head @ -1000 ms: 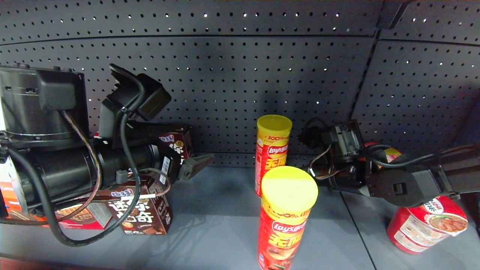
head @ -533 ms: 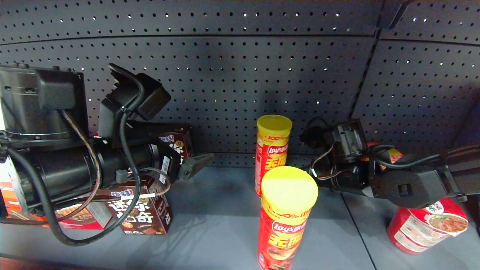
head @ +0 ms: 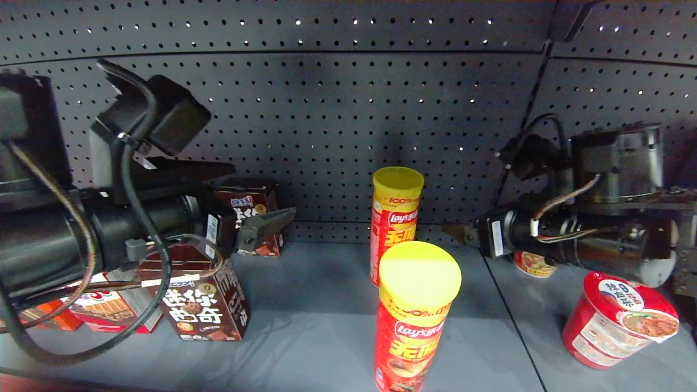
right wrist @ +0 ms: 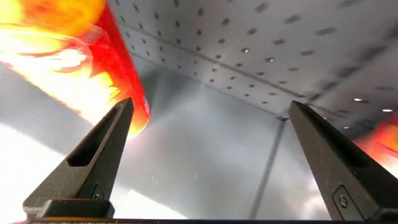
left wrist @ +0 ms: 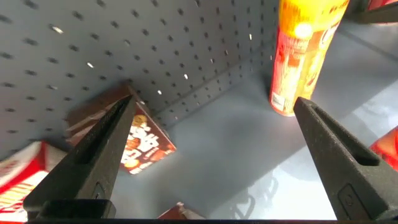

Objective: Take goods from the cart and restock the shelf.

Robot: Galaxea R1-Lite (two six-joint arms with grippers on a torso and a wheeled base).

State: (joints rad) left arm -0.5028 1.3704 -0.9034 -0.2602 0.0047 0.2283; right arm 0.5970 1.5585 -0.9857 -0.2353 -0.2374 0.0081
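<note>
Two red chip cans with yellow lids stand mid-shelf, one in front and one behind. My left gripper hovers open and empty left of them, between two brown chocolate boxes, the front one and the back one. In the left wrist view its gripper frames bare shelf, with a brown box and a chip can beyond. My right gripper is open and empty just right of the back can. The right wrist view has its gripper beside a chip can.
A red noodle cup stands upright at the front right, and another sits under my right arm. Red snack boxes lie at the far left. The pegboard back wall closes the grey shelf.
Both arms have drawn back from the shelf's middle and risen: the left toward the left, the right toward the right. That uncovered the back chocolate box and the rear noodle cup.
</note>
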